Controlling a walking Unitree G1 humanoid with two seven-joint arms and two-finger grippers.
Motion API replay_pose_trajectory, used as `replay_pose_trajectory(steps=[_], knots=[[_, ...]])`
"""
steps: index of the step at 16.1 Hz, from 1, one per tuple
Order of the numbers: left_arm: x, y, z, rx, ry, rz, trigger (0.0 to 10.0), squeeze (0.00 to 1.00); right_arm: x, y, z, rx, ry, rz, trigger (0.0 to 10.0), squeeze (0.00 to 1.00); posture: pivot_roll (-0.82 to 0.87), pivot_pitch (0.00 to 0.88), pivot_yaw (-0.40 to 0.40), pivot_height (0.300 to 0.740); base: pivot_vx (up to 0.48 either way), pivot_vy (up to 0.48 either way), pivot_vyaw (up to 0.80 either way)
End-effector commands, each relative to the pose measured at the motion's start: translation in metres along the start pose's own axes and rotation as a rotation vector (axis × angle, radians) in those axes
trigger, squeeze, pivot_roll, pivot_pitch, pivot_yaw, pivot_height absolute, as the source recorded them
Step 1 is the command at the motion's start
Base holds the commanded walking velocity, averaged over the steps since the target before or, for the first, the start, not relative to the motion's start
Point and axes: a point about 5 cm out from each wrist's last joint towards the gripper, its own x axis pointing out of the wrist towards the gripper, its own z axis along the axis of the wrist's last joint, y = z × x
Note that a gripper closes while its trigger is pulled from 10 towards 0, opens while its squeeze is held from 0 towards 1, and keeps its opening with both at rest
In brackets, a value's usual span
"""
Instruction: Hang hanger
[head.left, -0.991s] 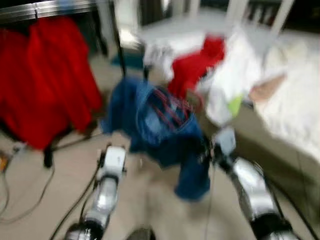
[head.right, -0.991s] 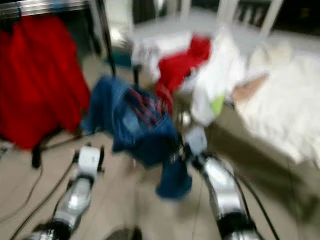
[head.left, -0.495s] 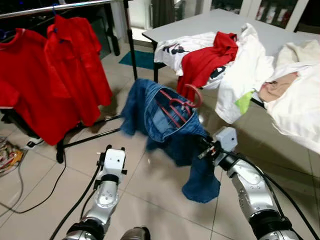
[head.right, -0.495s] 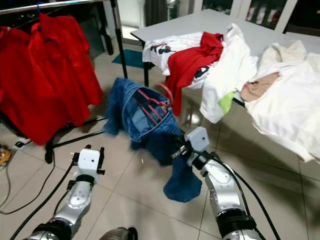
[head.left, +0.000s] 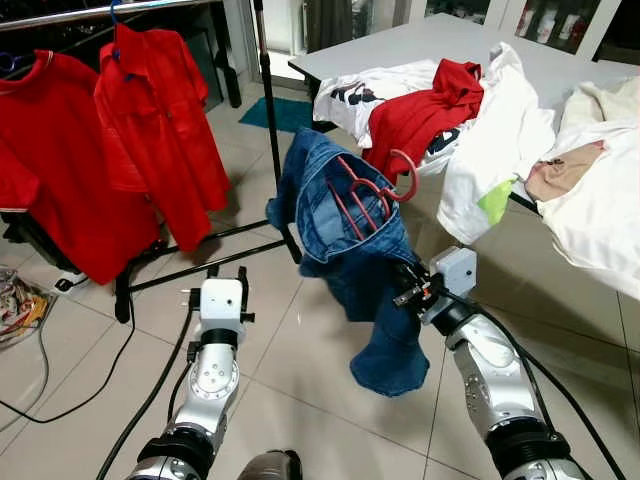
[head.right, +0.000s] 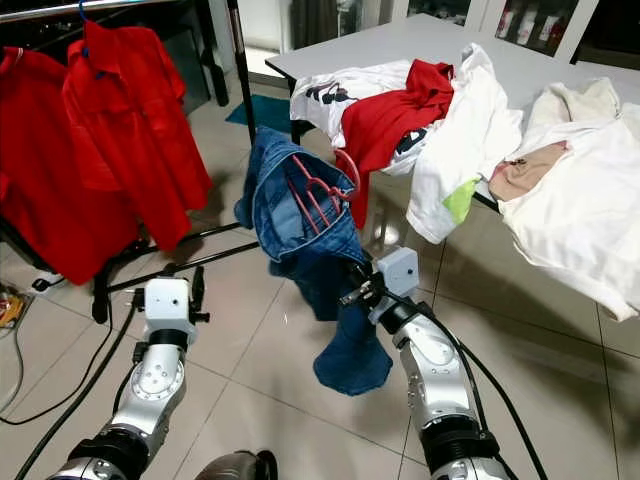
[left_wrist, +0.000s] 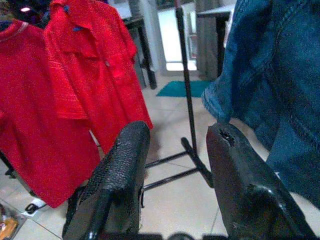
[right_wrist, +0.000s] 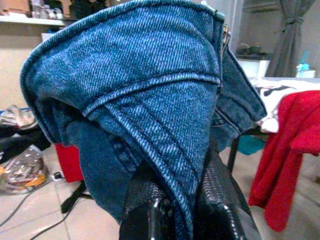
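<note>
Nearest, low over the tiled floor (head.left: 90, 400), the left gripper (head.left: 224, 272) points forward with its two black fingers (left_wrist: 120, 175) spread apart and nothing between them. A black cable (head.left: 50, 405) trails across the tiles beside that arm. The right gripper (head.left: 404, 287) is raised a little farther ahead, its fingers pressed onto a fold of the blue jeans (head.left: 340, 215), pinching the denim; the wrist view shows the cloth (right_wrist: 150, 95) draped over both pads. The jeans sit on a red hanger (head.left: 362, 192), whose bars and hook stand out at the waistband, with one leg hanging down past the gripper toward the floor. Beyond the left gripper stands a clothes rack (head.left: 268, 110), its black upright pole just beside the jeans, carrying two red polo shirts (head.left: 150, 120). Farther back, a grey table (head.left: 440, 35) bears a heap of laundry along its near edge: a red garment (head.left: 425, 105), a printed white shirt (head.left: 365, 90) and white clothes (head.left: 500, 130).
</note>
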Motion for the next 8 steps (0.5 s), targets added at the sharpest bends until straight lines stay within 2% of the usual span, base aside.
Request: replay_pose_trajectory(steps=[1, 4, 8], knots=[[-0.0001, 0.0076, 0.0018, -0.014, -0.012, 0.051, 10.0, 0.00, 0.0084, 0.0015, 0.0162, -0.019, -0.086, 0.028, 10.0, 0.00, 0.05, 0.000, 0.065, 0.740, 0.000, 0.000, 0.00], [-0.0022, 0.0125, 0.0023, -0.010, -0.017, 0.069, 10.0, 0.00, 0.0107, -0.0006, 0.0215, -0.004, -0.120, 0.019, 10.0, 0.00, 0.05, 0.000, 0.064, 0.740, 0.000, 0.000, 0.00], [-0.0041, 0.0121, 0.0016, -0.014, -0.010, 0.072, 10.0, 0.00, 0.0061, -0.0011, 0.0177, -0.016, -0.101, 0.025, 10.0, 0.00, 0.06, 0.000, 0.059, 0.740, 0.000, 0.000, 0.00]])
